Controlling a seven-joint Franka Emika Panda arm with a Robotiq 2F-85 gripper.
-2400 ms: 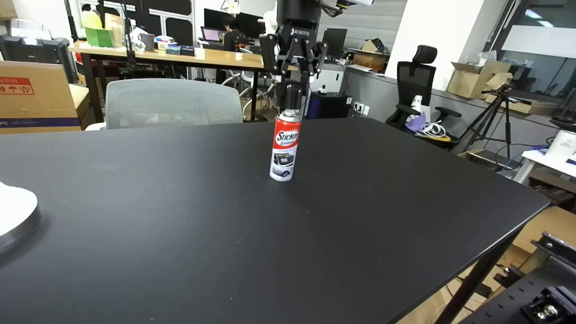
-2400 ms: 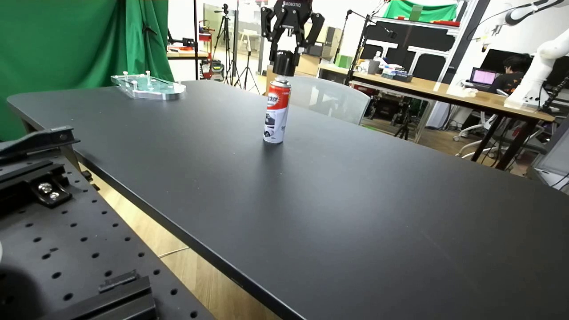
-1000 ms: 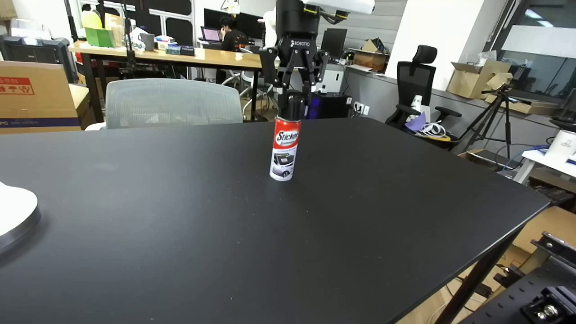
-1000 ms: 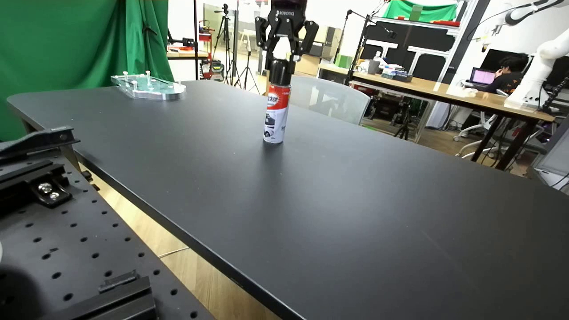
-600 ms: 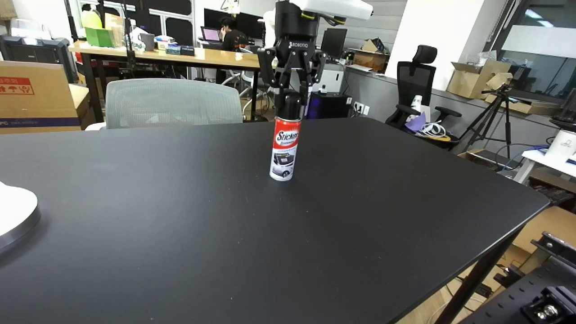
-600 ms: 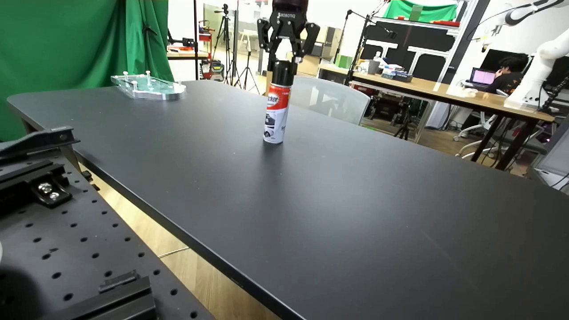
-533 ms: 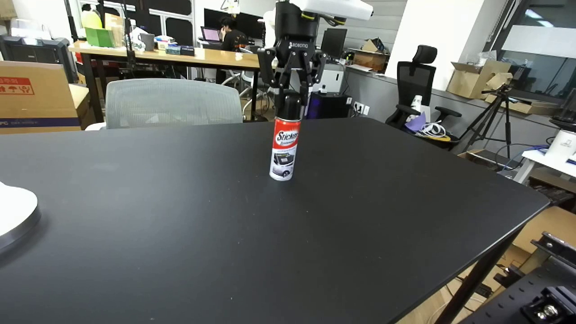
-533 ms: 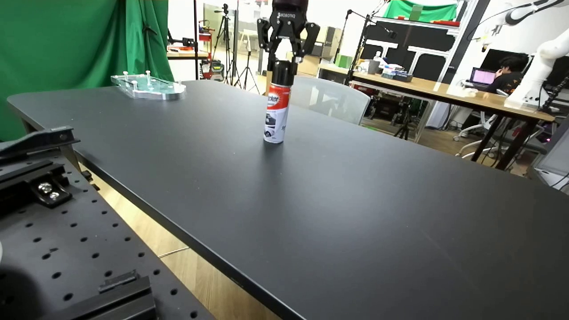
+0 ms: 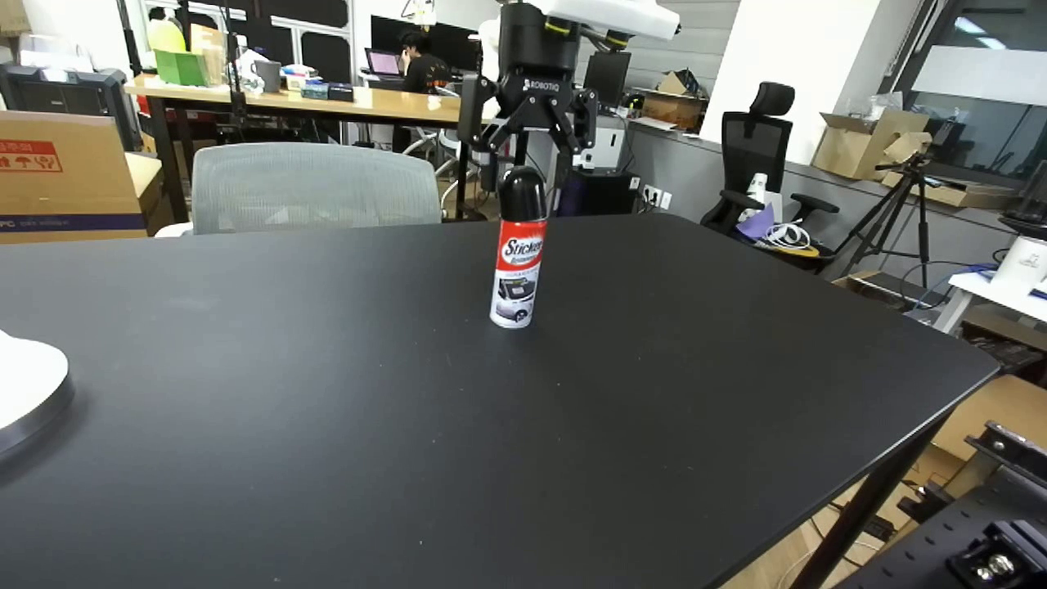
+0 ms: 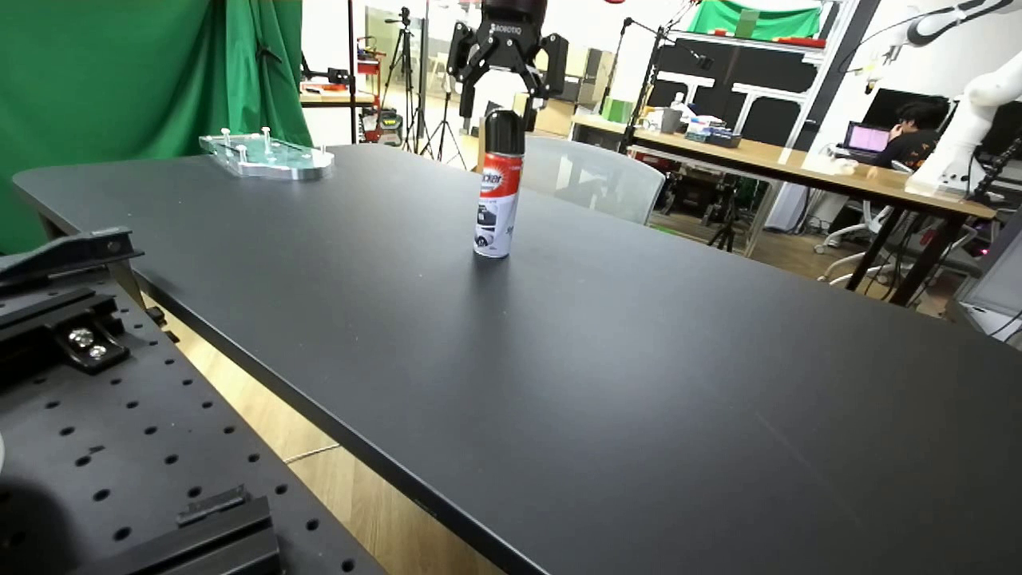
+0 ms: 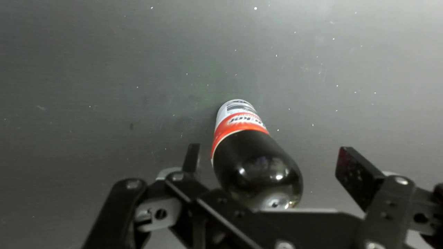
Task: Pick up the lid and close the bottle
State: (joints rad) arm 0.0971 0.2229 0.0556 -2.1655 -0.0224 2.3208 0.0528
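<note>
End effector [image 11: 268, 154] now stands spread, having released the lid [image 9: 523, 196], which sits atop the upright bottle [image 9: 518, 272].

Noted in an exterior view: green curtain [image 10: 120, 88], upper left; wood-look floor [image 10: 383, 503], lower left. In an exterior view: white wall [image 9: 789, 57], upper right — dark window [image 9: 986, 127] toward the corner, light strips [image 9: 969, 25] in it. Black office chair [image 9: 757, 151], right of centre. In both exterior views: grey mesh chair [image 9: 315, 188] behind black table [image 9: 343, 458], wood-topped desk [image 9: 393, 102] beyond — soft glare [image 10: 631, 375] over the black table.
</note>
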